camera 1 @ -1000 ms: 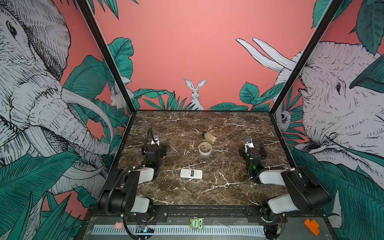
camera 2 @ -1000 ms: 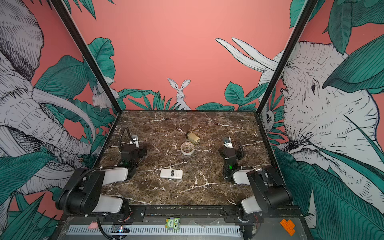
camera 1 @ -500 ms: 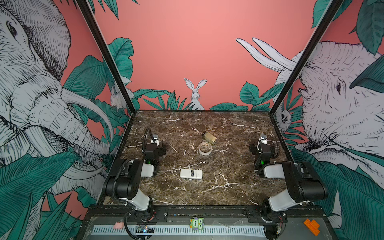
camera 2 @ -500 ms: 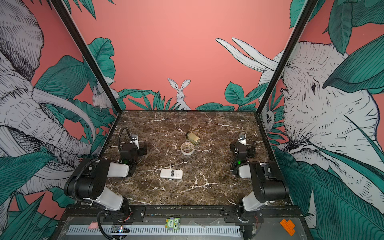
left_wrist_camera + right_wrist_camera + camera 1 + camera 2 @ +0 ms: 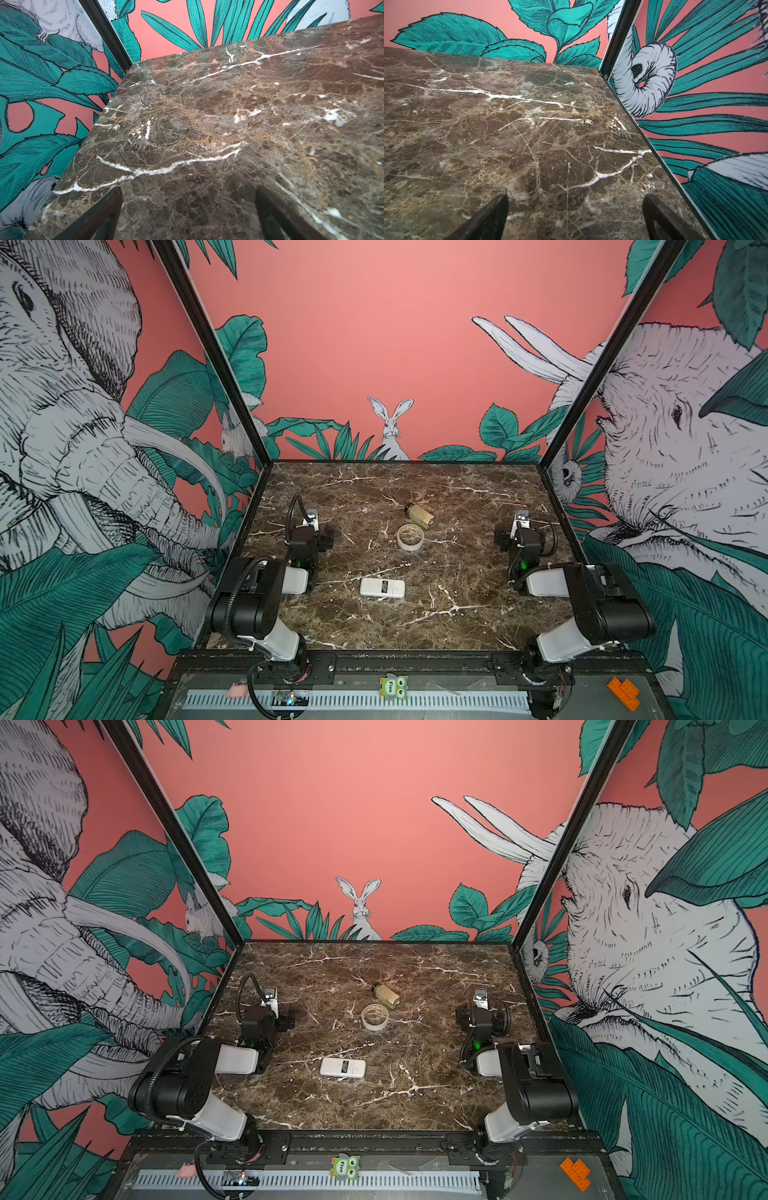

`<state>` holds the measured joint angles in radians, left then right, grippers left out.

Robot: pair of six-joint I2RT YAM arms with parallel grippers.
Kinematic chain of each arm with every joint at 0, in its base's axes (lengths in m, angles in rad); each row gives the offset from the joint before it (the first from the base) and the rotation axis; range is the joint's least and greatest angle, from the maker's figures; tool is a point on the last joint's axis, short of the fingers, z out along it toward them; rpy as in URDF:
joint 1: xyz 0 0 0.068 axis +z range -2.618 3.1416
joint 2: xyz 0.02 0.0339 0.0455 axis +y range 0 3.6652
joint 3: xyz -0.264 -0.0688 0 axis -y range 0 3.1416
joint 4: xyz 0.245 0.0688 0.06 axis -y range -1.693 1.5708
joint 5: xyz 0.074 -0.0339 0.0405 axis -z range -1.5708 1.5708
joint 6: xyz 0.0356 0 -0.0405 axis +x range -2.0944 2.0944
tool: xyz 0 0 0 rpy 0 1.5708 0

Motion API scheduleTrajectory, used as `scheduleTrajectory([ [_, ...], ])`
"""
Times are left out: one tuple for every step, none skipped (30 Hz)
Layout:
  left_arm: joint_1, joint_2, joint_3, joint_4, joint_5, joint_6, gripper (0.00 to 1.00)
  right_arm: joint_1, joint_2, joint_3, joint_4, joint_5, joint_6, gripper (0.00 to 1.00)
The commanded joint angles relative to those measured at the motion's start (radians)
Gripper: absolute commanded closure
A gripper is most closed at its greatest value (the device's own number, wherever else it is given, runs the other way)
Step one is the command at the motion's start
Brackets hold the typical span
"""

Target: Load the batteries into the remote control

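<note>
Remote control [image 5: 382, 588] lies flat, white back and dark label up, on the veined brown marble tabletop [image 5: 457, 614], with bare slab all round it. My left gripper [image 5: 188, 188] sits low, left of and beyond the remote by the side wall. My right gripper [image 5: 575, 196] mirrors it on the right. Both jaws are spread wide, holding nothing. Tape roll [image 5: 410, 536] and a tipped beige bottle [image 5: 419, 514] lie beyond the remote.
</note>
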<state>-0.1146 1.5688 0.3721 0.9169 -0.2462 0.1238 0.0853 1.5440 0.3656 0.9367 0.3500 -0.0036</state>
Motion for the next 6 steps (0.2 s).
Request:
scheduleTrajectory([
  [0.006, -0.015, 0.014, 0.006, 0.005, -0.004, 0.0, -0.001, 0.01, 0.009, 0.018, -0.017, 0.009, 0.01],
  [0.006, -0.015, 0.014, 0.006, 0.006, -0.003, 0.0, -0.009, 0.008, 0.013, 0.007, -0.034, 0.014, 0.01],
  [0.007, -0.015, 0.014, 0.006, 0.005, -0.004, 0.0, -0.017, 0.008, 0.013, 0.004, -0.052, 0.019, 0.01],
  [0.007, -0.015, 0.014, 0.007, 0.006, -0.004, 0.0, -0.018, 0.007, 0.012, 0.006, -0.055, 0.019, 0.01],
  [0.005, -0.015, 0.014, 0.006, 0.005, -0.004, 0.0, -0.017, 0.006, 0.004, 0.021, -0.054, 0.018, 0.01],
  [0.006, -0.016, 0.014, 0.007, 0.005, -0.004, 0.0, -0.017, 0.007, 0.003, 0.024, -0.065, 0.01, 0.01],
])
